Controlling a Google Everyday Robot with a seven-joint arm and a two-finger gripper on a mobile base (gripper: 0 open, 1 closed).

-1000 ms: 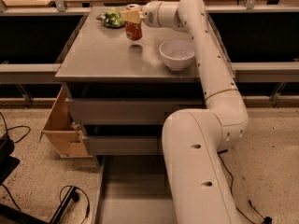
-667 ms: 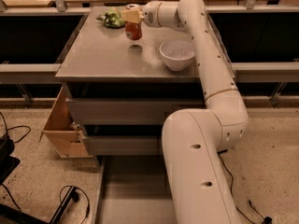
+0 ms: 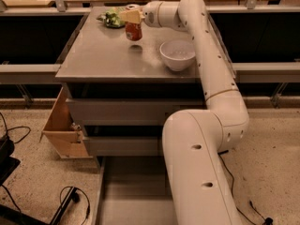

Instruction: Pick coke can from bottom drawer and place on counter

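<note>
— Camera view: where is the gripper [image 3: 132, 18]?

— Over the far part of the counter [image 3: 98, 55], its fingers opening around the upper half of the coke can [image 3: 133, 32].

— Does the can touch the counter?

— No; a shadow lies just below it.

— Nearby?

— 1 green snack bag [image 3: 111, 18] just behind, 1 white bowl [image 3: 177, 54] to the right. The bottom drawer [image 3: 126, 191] stands pulled out.
</note>
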